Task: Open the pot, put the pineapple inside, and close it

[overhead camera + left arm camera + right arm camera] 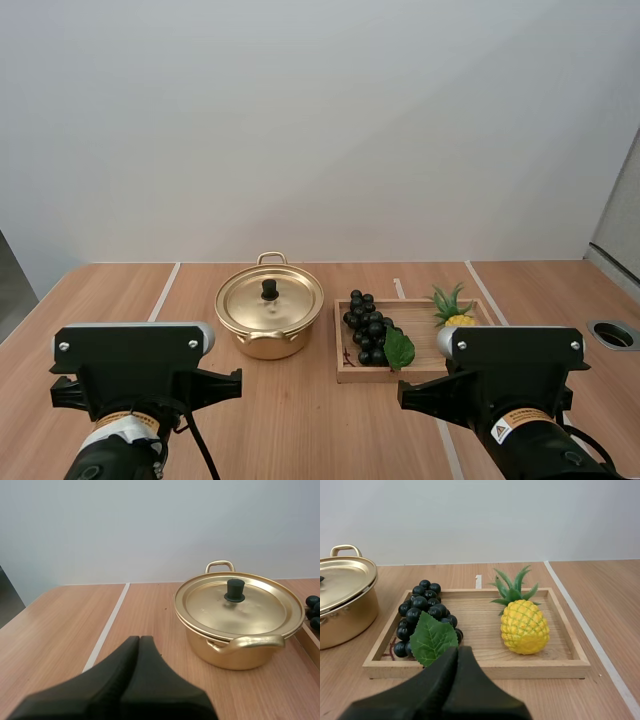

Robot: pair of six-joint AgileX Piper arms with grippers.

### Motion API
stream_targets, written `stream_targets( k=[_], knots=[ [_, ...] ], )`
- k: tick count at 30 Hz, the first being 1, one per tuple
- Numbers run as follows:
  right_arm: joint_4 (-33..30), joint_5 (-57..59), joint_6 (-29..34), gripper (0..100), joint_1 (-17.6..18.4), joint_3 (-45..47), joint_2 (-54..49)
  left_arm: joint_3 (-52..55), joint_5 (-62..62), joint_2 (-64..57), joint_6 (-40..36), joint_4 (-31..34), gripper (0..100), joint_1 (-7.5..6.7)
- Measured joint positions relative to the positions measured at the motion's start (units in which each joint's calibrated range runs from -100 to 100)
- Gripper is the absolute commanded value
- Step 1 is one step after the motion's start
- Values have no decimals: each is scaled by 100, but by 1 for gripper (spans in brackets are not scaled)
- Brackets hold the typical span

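In the high view, the black block of my right arm (515, 355) hides the lower body of the small yellow pineapple with green leaves (452, 310) and the near right corner of the shallow wooden tray (342, 345). The left wrist view cuts off the bunch of dark round grapes (313, 601); only a few berries show. The right wrist view cuts off the round golden metal pot (345, 620), whose flat golden lid (340, 577) hides its inside.
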Motion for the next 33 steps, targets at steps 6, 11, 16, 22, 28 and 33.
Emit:
stream_targets(
  k=[6,11,16,22,28,33],
  knots=[
    [-264,-60,38,0,-162,0,0,0,0,0,0,0,0,0],
    [-301,-60,38,0,-162,0,0,0,0,0,0,12,0,0],
    [-301,-60,38,0,-164,0,0,0,0,0,39,12,0,0],
    [-301,-116,38,0,-172,0,0,0,-4,0,256,12,0,0],
    [-301,-767,38,0,-188,0,0,13,-810,0,266,12,0,0],
    [-346,-3336,38,0,-188,0,0,13,-3085,0,538,24,0,0]
  ],
)
